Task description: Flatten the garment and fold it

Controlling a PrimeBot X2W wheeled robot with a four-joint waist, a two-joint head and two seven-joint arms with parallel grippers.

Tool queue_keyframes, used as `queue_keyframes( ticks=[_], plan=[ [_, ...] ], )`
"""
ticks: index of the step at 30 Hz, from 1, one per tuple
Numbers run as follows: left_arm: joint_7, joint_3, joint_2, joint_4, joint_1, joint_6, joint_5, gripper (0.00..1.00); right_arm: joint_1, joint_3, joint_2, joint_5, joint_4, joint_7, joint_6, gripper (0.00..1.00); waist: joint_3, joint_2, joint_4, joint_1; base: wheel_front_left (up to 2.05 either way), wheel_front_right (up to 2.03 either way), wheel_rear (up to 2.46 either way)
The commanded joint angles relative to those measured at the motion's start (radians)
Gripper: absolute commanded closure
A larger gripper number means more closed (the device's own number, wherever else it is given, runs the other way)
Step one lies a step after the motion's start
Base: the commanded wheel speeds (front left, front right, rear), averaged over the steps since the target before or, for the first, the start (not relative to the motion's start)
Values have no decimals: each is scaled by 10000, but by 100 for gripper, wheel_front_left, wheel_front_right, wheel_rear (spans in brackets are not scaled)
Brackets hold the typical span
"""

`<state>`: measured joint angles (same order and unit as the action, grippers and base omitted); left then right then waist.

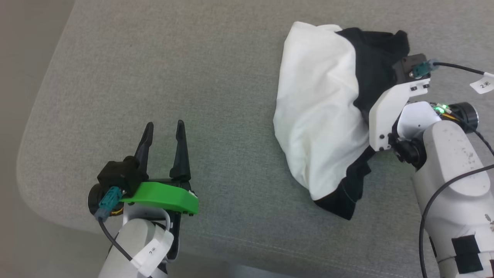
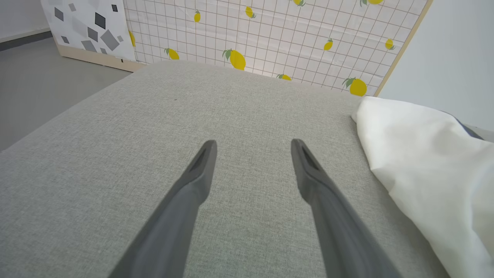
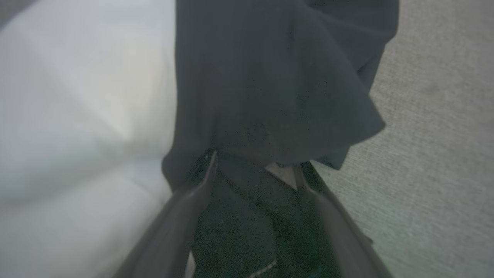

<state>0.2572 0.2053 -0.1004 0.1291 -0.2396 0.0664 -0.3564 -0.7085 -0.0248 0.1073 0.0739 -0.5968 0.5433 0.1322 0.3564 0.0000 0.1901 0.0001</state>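
R gripper (image 3: 259, 160): fingers spread wide, nothing clamped. Black cloth of the garment (image 1: 320, 116) bunches over & between them, so it's nosed into the heap's R side w/o a hold. L gripper (image 1: 164, 123): also fully spread, empty, well apart from the garment on its L side, tips over bare cushion.

Big to small:

Grey padded surface (image 1: 193, 58) carries it all and lies bare to the L of the garment & beyond it.

Garment is a crumpled mound, not flat, no fold made. Its white panel (image 1: 316, 100) faces up & L, w/ black parts along the R side.

Black hem edge (image 1: 341, 200) pokes out at the garment's near corner, lying on the cushion.

Handling, my read: soft, light, limp, zero stiffness. It'll drape, sag & drag rather than slide clean, prob. catching a bit on the woven cushion. Not fragile. Pinching mid white panel would likely just lift a bundle. Better to take a thin layer at an edge, e.g. that hem corner or a black sleeve, one gripper per corner, then pull apart to spread.
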Motion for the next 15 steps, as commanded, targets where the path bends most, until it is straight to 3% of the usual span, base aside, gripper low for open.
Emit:
queue_keyframes(
  ticks=[1, 3, 4, 6, 15],
  plan=[
    [45, -48, 69, 48, -176, -84, 63, 0, -147, -40, 4, -58, -160, -56, -15, 0, 323, 0, 277, -1, 0, 0, 0],
    [45, -113, 130, 82, -221, -139, 110, 0, -222, -120, -1, -44, -314, -117, -15, 0, 366, 0, 257, -1, 0, 0, 0],
    [45, -158, 160, 109, -236, -163, 132, 0, -254, -162, -12, -18, -396, -146, -15, 55, 364, 0, 223, -1, 0, 0, 0],
    [45, -221, 199, 175, -253, -214, 190, 0, -311, -293, -34, 37, -492, -248, -15, 100, 326, 0, 128, -1, 0, 0, 0],
    [45, -475, 305, 459, -87, -472, 316, 0, -159, -951, 382, 1087, 159, -790, -15, 100, -570, 0, -495, -1, 0, 0, 0]
  ],
)
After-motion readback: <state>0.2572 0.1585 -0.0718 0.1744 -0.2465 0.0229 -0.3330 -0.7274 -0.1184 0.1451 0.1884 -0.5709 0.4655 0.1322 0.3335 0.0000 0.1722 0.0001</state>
